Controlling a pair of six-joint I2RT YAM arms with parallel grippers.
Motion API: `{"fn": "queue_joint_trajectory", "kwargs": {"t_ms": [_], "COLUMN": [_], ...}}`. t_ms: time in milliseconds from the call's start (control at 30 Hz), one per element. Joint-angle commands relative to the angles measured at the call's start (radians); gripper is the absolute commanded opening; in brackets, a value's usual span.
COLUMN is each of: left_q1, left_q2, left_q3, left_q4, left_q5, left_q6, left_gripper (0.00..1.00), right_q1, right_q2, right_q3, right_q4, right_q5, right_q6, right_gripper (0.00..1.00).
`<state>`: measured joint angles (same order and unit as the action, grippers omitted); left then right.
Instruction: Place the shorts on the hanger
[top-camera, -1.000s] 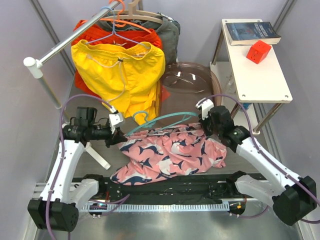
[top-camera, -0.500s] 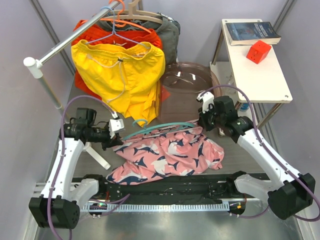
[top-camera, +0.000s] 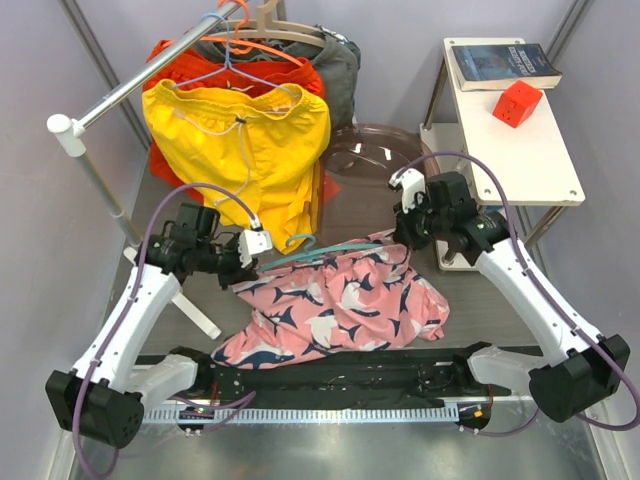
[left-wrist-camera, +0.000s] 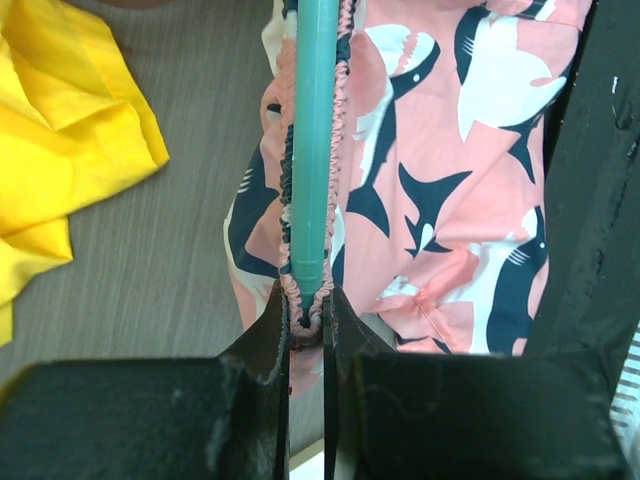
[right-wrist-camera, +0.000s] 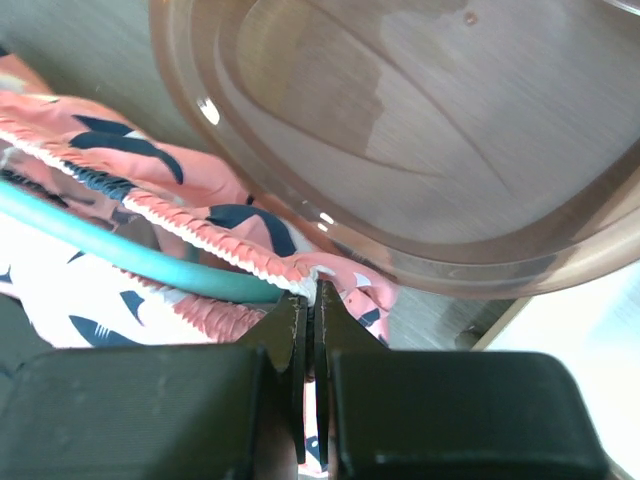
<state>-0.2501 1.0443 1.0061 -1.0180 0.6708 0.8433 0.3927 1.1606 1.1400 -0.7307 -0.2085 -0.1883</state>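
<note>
Now left fingers (left-wrist-camera: 270, 335) and right fingers (right-wrist-camera: 288, 325) pinch shorts (top-camera: 340, 305) waistband over hanger (left-wrist-camera: 312, 150) ends, 9 and 3 o'clock; right fingers about to let go.

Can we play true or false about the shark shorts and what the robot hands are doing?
1. The left gripper pinches the waistband of the shorts. True.
2. The hanger at that waistband is orange. False: it is teal.
3. The right gripper is open and empty. False: it is shut on the shorts.
4. The red cube sits on the white side table. True.
5. The yellow shorts lie on the floor. False: they hang from the rail.
</note>
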Motion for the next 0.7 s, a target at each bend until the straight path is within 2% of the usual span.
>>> {"fn": "queue_joint_trajectory", "kwargs": {"t_ms": [0,67,100,133,167,267,467,667], "left_q1": [-0.057,-0.080,-0.078,-0.080,-0.078,-0.078,-0.078,-0.080], "left_q2": [0.005,0.011,0.014,0.019,0.022,0.020,-0.009,-0.003], "left_q3": [0.026,0.029,0.035,0.040,0.043,0.051,0.066,0.159], "left_q4": [0.044,0.068,0.067,0.067,0.067,0.058,0.027,-0.037], "left_q5": [-0.161,-0.171,-0.168,-0.166,-0.165,-0.152,-0.093,-0.022], "left_q6": [-0.121,-0.141,-0.141,-0.141,-0.139,-0.121,-0.063,-0.036], "left_gripper": [0.00,0.00,0.00,0.00,0.00,0.00,0.00,0.00], "right_q1": [0.012,0.038,0.041,0.041,0.041,0.041,0.043,0.101], "right_q2": [0.010,0.013,0.011,-0.004,-0.009,-0.016,0.005,0.054], "right_q3": [0.072,0.089,0.102,0.107,0.112,0.150,0.225,0.299], "right_q4": [-0.056,-0.094,-0.102,-0.108,-0.111,-0.136,-0.167,-0.159], "right_q5": [0.041,-0.018,-0.035,-0.060,-0.068,-0.116,-0.233,-0.360], "right_q6": [-0.046,-0.091,-0.108,-0.117,-0.143,-0.207,-0.327,-0.453], "right_gripper": [0.02,0.15,0.31,0.40,0.56,0.68,0.77,0.76]}}
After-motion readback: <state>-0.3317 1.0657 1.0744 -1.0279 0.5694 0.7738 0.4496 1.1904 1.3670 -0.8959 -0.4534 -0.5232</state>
